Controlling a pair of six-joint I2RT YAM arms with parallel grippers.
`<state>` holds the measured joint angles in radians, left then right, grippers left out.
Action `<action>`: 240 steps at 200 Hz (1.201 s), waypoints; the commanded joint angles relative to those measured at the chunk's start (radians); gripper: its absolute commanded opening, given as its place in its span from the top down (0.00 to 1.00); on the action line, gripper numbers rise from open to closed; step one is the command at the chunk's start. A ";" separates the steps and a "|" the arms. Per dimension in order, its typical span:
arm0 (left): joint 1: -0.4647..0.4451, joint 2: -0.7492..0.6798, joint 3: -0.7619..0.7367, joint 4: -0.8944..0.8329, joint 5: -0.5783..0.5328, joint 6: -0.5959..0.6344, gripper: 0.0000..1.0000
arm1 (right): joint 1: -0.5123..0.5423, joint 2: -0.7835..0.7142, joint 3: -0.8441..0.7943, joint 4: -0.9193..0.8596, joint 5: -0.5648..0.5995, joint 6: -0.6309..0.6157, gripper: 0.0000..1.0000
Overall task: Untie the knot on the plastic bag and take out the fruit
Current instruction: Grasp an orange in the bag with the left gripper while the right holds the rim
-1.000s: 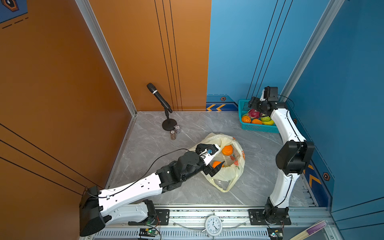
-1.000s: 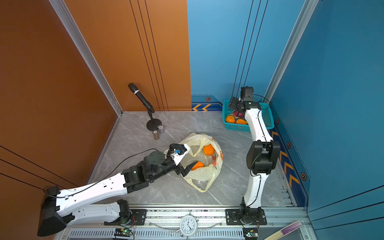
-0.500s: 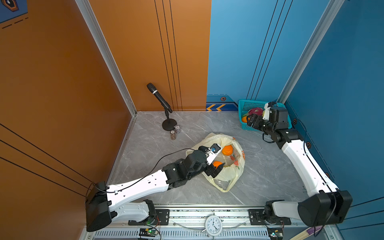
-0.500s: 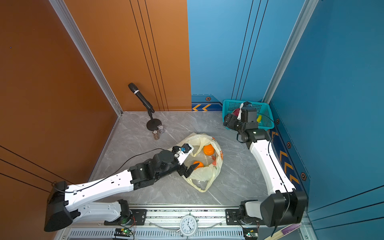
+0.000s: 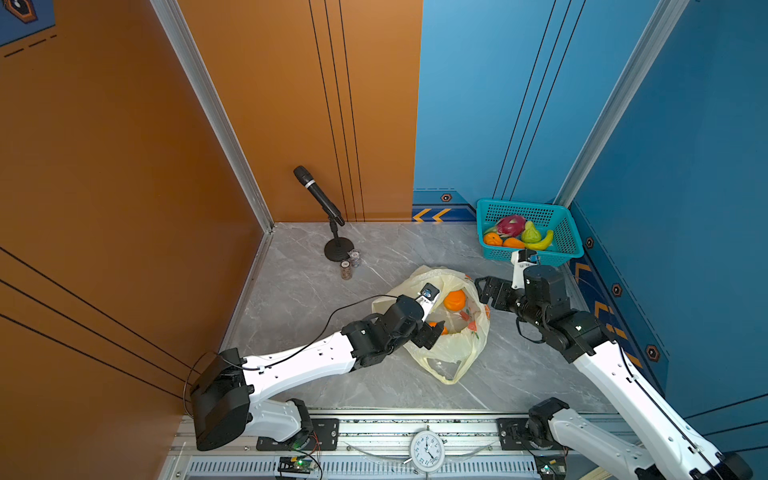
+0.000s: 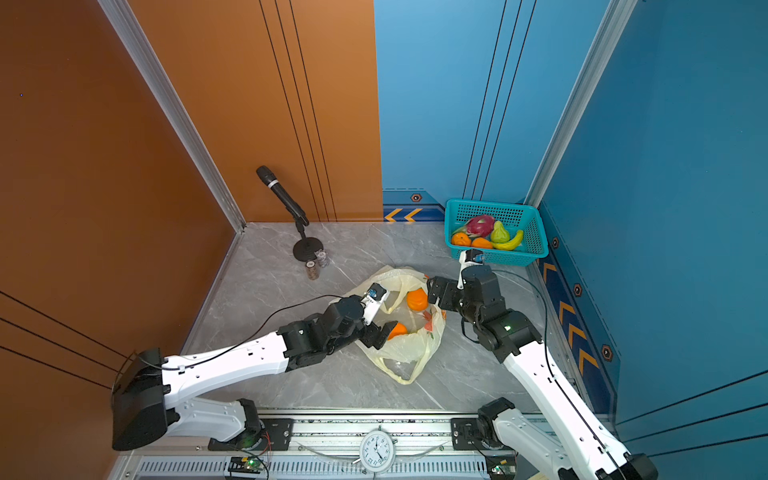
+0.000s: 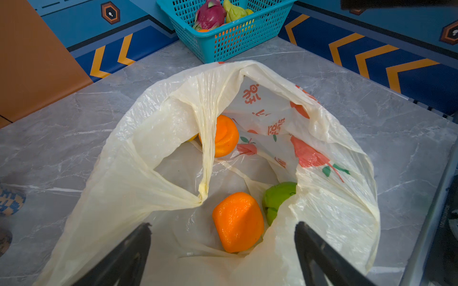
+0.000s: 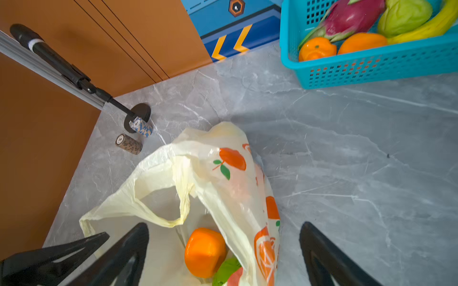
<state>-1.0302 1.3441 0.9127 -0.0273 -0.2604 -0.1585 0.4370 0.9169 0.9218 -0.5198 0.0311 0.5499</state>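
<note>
The plastic bag (image 5: pixel 457 349) lies open, central on the surface (image 5: pixel 299 291), in both top views; the corner basket (image 5: pixel 565 232) holds dragon fruit (image 5: pixel 511 224), oranges (image 5: pixel 492 239) and a banana (image 5: pixel 542 244). Left wrist: left end effector (image 7: pixel 223 224) wide, astride a bagged orange (image 7: pixel 238 221). Right wrist: right end effector (image 8: pixel 226 223) wide, seemingly above the bag.

Right gripper (image 8: pixel 225 224) hovering over plastic bag (image 8: pixel 223 178), jaws standing wide apart, gripping nothing. Bag lying open on grey marble tabletop (image 8: pixel 359 161), handle loop (image 8: pixel 184 195) sagging. Orange (image 8: pixel 204 251) and green fruit (image 8: pixel 226 271) resting inside. Teal basket (image 8: pixel 371 66) sitting far right, holding dragon fruit (image 8: pixel 352 17) and banana (image 8: pixel 431 24) among other fruit. Microphone (image 8: pixel 49 57) standing far left, two chip stacks (image 8: pixel 128 144) lying beside stand base (image 8: pixel 143 110).
</note>
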 commanded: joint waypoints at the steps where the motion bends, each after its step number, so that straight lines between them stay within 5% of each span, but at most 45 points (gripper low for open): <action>1: 0.009 0.015 -0.025 0.015 -0.009 -0.066 0.13 | 0.086 -0.023 -0.061 -0.060 0.094 0.103 0.04; 97: 0.009 0.110 -0.103 0.039 0.044 -0.168 0.32 | 0.399 -0.060 -0.259 -0.047 0.260 0.305 0.01; 177: -0.032 0.209 -0.161 0.111 0.166 -0.237 0.39 | 0.443 0.020 -0.297 -0.033 0.316 0.317 0.00; 240: -0.053 0.193 -0.140 0.107 0.070 -0.202 0.32 | 0.444 0.112 -0.329 0.013 0.285 0.289 0.01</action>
<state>-1.0756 1.5639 0.7658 0.0643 -0.1425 -0.3752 0.8764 1.0168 0.6151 -0.5152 0.3111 0.8536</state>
